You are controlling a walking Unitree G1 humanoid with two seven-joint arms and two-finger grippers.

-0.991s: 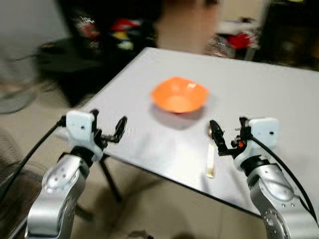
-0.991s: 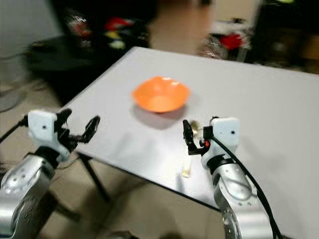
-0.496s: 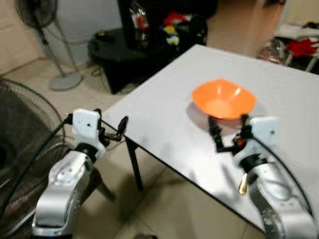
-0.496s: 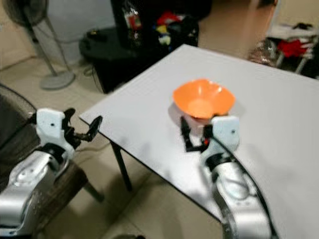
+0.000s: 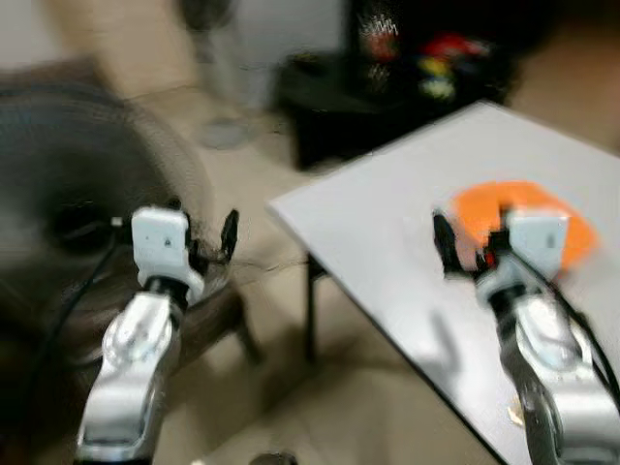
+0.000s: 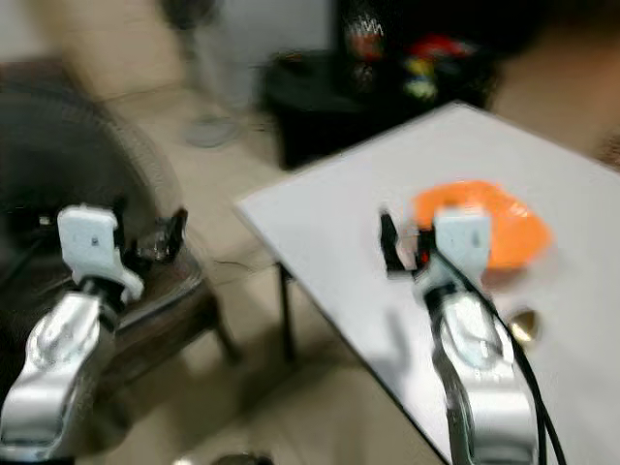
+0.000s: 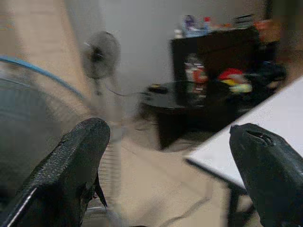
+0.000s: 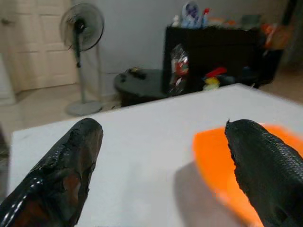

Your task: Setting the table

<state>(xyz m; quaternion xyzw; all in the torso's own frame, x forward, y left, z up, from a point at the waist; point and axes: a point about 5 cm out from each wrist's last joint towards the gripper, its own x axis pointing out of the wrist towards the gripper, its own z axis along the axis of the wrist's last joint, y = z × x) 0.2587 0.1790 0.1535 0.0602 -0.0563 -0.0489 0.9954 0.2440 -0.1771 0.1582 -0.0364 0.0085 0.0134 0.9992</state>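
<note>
An orange bowl (image 5: pixel 572 228) sits on the white table (image 5: pixel 378 232), partly hidden behind my right gripper's white housing. My right gripper (image 5: pixel 472 237) hovers open over the table just in front of the bowl, and the right wrist view has the bowl (image 8: pixel 215 161) beside one finger (image 8: pixel 265 165). The golden end of a spoon (image 6: pixel 523 327) lies on the table near my right forearm, blurred. My left gripper (image 5: pixel 208 232) is open and holds nothing, off the table's left corner above the floor.
A large dark round fan grille (image 5: pixel 87 194) and a dark seat (image 6: pixel 165 300) stand at the left, close to my left arm. A standing fan (image 8: pixel 82 23) and a black cabinet (image 8: pixel 213 52) with clutter are beyond the table. Beige floor lies under the table corner.
The whole picture has swung left, so the table and bowl now sit at the right and the fan grille has come into view. Both grippers stay open and empty.
</note>
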